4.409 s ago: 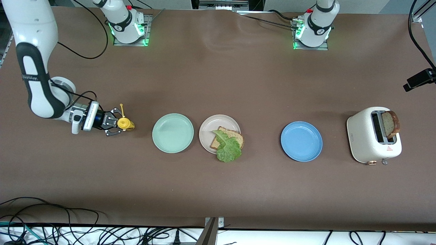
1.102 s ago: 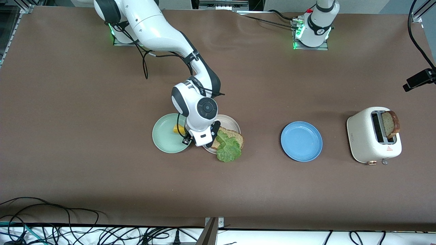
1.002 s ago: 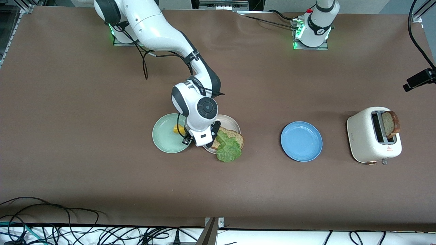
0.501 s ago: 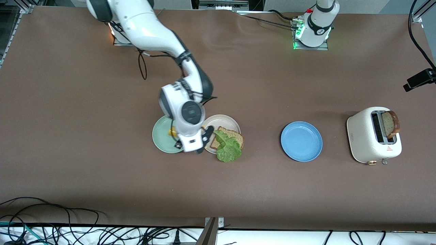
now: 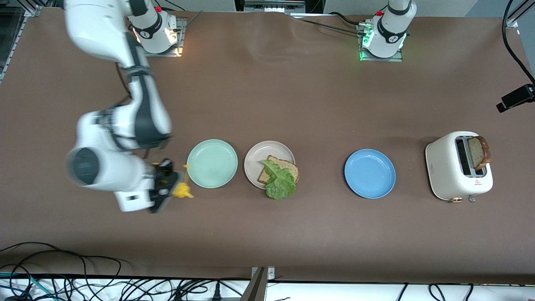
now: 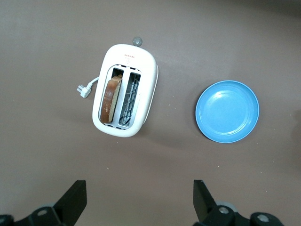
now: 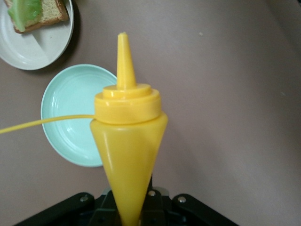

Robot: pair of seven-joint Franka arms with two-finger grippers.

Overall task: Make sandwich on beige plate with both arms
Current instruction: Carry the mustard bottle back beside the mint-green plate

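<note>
Since half a second earlier, the right arm has been swung away from the two plates at mid-table toward its own end of the table, and the yellow squeeze bottle (image 5: 182, 191) has been carried along with it. The right gripper (image 5: 169, 187) is seen clenched on that bottle, in the air over bare table just beside the mint-green plate (image 5: 212, 163), at about 8 o'clock from it in the front view. In the right wrist view the bottle (image 7: 127, 141) is shown with its nozzle pointing away from the gripper, a thin yellow cap strap trailing off to one side.

The beige plate (image 5: 256, 159) is set beside the mint-green plate, at 3 o'clock from it. On it one slice of brown bread (image 5: 289, 167) is laid, with a ruffled lettuce leaf (image 5: 280, 182) on top; the leaf hangs over the plate's rim at 6 o'clock, toward the front camera. The blue plate (image 5: 370, 173) is placed well apart, at 3 o'clock from the beige plate, and the white toaster (image 5: 451, 175) is found at 3 o'clock from that, toward the left arm's end of the table. A second bread slice (image 5: 480, 152) is held upright in one toaster slot.

The left arm waits; its left gripper (image 6: 140, 202) is released, fingers spread wide, high over the table beside the toaster (image 6: 126, 89) and the blue plate (image 6: 227, 111)
</note>
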